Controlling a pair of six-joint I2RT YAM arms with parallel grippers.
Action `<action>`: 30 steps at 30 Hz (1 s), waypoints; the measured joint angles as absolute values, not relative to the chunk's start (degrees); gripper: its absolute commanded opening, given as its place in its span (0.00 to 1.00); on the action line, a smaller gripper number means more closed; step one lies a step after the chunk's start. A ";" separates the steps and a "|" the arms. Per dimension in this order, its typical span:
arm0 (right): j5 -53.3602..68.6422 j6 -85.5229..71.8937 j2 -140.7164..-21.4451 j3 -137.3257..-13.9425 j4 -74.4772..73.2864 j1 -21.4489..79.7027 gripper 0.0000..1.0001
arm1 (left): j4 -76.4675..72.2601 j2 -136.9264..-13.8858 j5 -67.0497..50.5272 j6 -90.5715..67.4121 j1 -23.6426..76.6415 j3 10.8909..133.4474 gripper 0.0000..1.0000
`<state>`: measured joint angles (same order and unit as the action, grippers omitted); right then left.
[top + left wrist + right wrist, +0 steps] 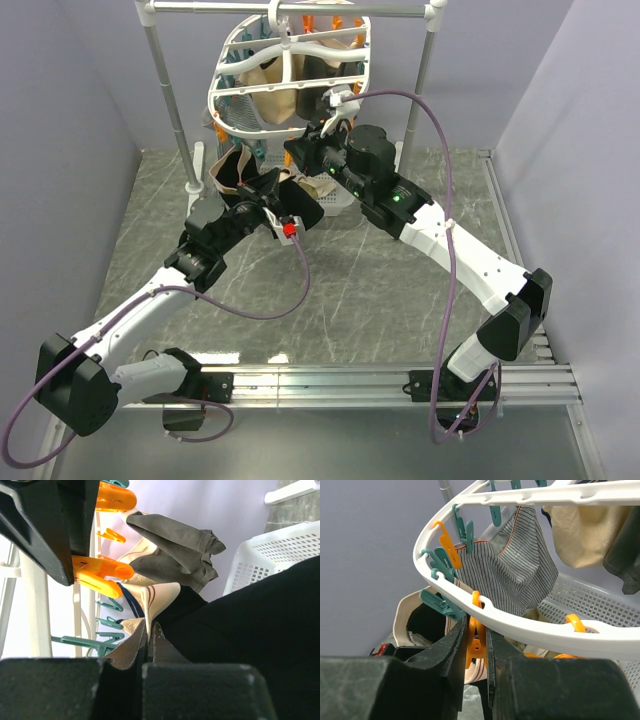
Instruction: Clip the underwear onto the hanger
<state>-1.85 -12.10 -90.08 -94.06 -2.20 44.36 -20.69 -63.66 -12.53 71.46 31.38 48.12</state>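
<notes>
While left gripper (148, 641) pinches boxer briefs (250, 625) by tan waistband (161, 597), right gripper (477, 632) squeezes orange clothespin (473, 652) under drying hanger (530, 627), just above fingers. Clipping step; next likely: guide waistband into peg, release.

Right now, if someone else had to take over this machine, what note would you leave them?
Left gripper: shut on the underwear, held up near the hanger.
Right gripper: closed on an orange clothespin hanging from the hanger's rim.
Done: underwear raised to the frame.
Left: feed its edge into the clothespin, let the pin bite, then release both. A teal pin already holds one side of it.
</notes>
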 measured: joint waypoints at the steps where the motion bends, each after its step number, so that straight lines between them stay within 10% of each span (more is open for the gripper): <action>1: -1.83 -11.99 -90.08 -94.02 -2.20 44.36 0.00 | -20.69 -63.66 -12.56 71.53 31.38 48.12 0.00; 30: -3.49 -7.79 -89.86 -89.58 1.65 44.31 0.00 | -18.79 -64.71 -14.96 69.10 31.48 52.45 0.00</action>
<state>-3.49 -7.79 -89.86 -89.58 1.65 44.31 -18.79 -64.71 -14.96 69.10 31.48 52.45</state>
